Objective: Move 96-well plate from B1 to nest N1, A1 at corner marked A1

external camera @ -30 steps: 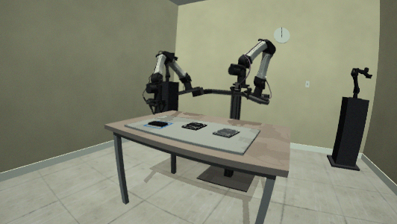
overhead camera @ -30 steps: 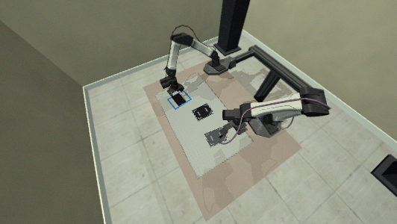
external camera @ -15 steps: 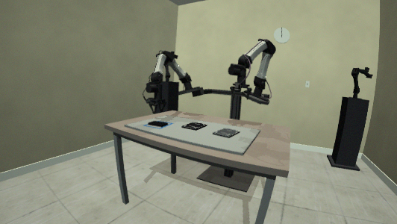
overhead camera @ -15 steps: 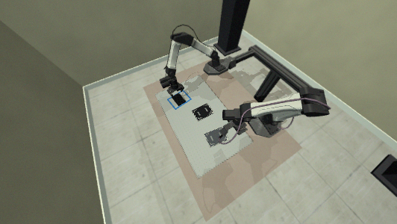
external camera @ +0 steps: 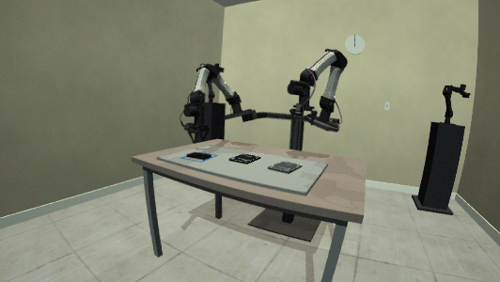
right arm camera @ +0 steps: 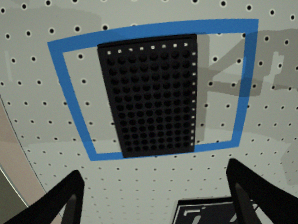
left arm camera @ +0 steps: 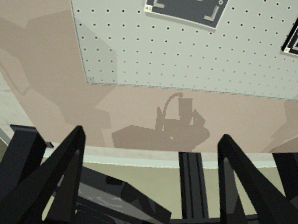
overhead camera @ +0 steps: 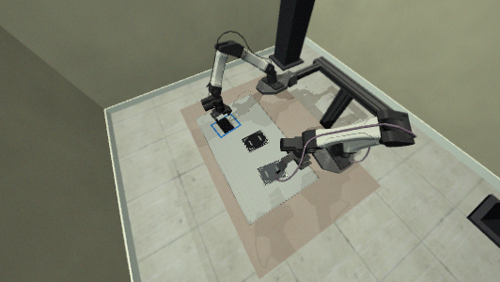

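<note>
1. My right arm (overhead camera: 218, 68) (external camera: 201, 82) bends down to the blue outline (overhead camera: 216, 131) (external camera: 188, 160) (right arm camera: 247, 90), and my right fingers (overhead camera: 223, 117) (external camera: 198, 137) stand open near the black well plate (overhead camera: 226, 124) (external camera: 199, 155) (right arm camera: 155, 95).
2. That plate lies within the outline, on the pale board (overhead camera: 235, 164) (external camera: 244, 174) (left arm camera: 175, 60) (right arm camera: 25, 90).
3. Next along the board I see a black nest (overhead camera: 255, 140) (external camera: 244, 157) (left arm camera: 291, 42) (right arm camera: 200, 215), then a grey nest (overhead camera: 269, 175) (external camera: 284, 166) (left arm camera: 187, 12).
4. My left arm (overhead camera: 348, 136) (external camera: 335, 80) is held up high, back from the grey one, its open fingers (overhead camera: 293, 165) (external camera: 303, 113) partly hidden.
5. The board lies on a brownish desk (overhead camera: 329, 207) (external camera: 348, 188) (left arm camera: 50, 65) (right arm camera: 7, 135), above a tiled floor (overhead camera: 164, 188) (external camera: 117, 226).
</note>
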